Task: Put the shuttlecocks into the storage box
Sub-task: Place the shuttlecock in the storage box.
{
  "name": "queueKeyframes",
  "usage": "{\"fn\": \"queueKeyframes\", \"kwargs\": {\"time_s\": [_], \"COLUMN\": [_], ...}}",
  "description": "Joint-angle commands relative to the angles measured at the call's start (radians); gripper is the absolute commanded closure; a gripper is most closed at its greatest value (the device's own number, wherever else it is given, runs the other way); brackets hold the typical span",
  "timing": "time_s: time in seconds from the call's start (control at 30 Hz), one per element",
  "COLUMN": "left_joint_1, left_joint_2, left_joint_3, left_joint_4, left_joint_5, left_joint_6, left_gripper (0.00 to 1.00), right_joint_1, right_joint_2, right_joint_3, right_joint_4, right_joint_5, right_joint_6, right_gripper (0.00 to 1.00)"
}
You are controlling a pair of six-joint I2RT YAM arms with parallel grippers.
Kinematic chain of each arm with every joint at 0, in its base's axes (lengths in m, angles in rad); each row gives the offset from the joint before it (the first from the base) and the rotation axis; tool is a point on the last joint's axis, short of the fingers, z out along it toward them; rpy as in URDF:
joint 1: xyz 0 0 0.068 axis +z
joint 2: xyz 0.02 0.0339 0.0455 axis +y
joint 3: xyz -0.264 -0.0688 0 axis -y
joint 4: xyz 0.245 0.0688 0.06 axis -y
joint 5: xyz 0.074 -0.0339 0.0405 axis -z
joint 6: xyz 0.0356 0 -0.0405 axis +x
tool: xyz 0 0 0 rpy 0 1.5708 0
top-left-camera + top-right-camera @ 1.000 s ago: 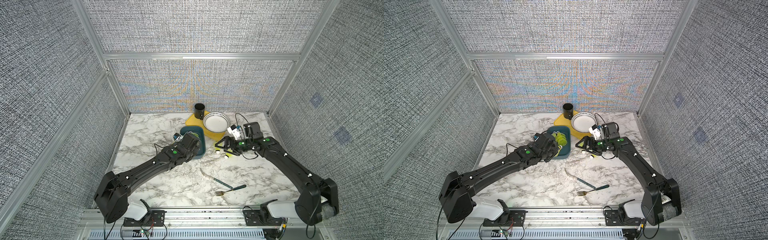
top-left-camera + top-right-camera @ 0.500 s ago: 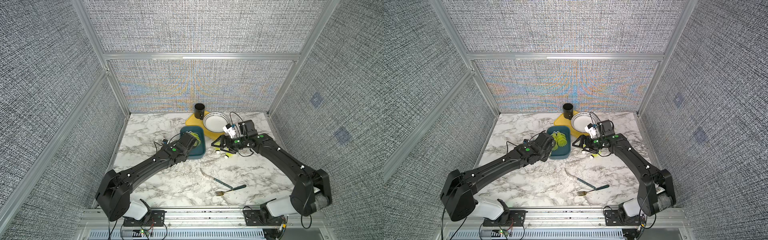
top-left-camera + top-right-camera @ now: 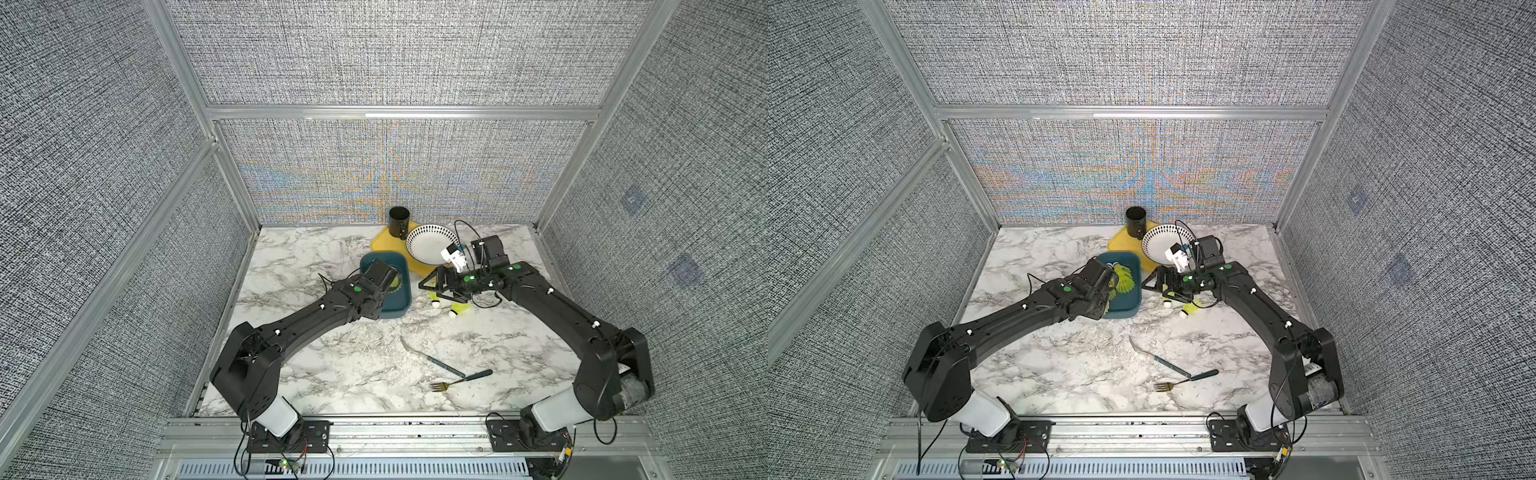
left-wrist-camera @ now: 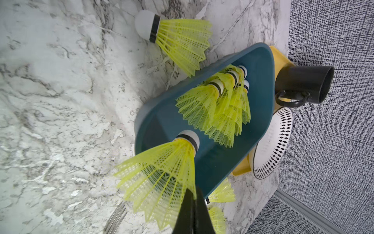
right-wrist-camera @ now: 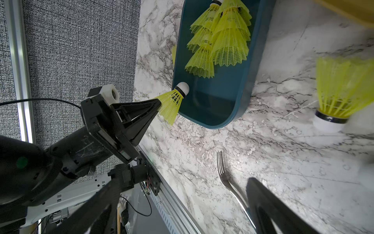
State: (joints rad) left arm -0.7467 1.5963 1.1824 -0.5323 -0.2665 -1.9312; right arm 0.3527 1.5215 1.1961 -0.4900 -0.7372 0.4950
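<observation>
**Left arm holding one shuttlecock over the box's near-left corner**

The left gripper [image 5: 158, 104] is pinching the skirt edge of a neon yellow-green mesh shuttlecock with a white rounded tip [image 5: 175, 99]. That tip is hanging just over the near-left rim of the dark teal-blue shallow rectangular storage box [image 5: 249, 81]. A cluster of like shuttlecocks [image 4: 214, 109] is lying inside, filling the far half; the near half of the floor is showing bare. One more shuttlecock [image 4: 178, 40] is lying on the white-and-grey marble tabletop [image 3: 316, 266], just left of the box. The right gripper [image 3: 431, 291] is hovering with jaws spread wide, gripping nothing, over two loose shuttlecocks [image 3: 459, 309] right of the box. A narrow strip of bare marble is separating them from its right wall. The box's far-right corner is sitting just beside a flat yellow tray [image 3: 384, 245], which is carrying a white bowl with a black-patterned rim [image 3: 430, 249] and a black cylindrical cup [image 3: 399, 222]. A metal fork [image 3: 459, 380] and a dark-handled knife [image 3: 432, 357] are lying near and right, well apart from the box. Broad open marble is lying to its left.
</observation>
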Motion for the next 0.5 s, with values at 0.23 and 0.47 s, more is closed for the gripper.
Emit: {"fn": "queueKeyframes", "kwargs": {"time_s": [0.23,0.47], "left_joint_1": [0.036,0.053], "left_joint_2": [0.093,0.14], "left_joint_3": [0.066,0.052], "left_joint_4": [0.039,0.115], "left_joint_5": [0.034,0.019], "left_joint_6": [-0.002,0.023], "left_gripper": [0.98,0.98], "right_joint_1": [0.001,0.002], "right_joint_2": [-0.01,-0.011], "right_joint_3": [-0.013,-0.013], "right_joint_4": [0.012,0.008], "right_joint_5": [-0.005,-0.003], "right_joint_6": [-0.01,-0.013], "right_gripper": [0.01,0.01]}}
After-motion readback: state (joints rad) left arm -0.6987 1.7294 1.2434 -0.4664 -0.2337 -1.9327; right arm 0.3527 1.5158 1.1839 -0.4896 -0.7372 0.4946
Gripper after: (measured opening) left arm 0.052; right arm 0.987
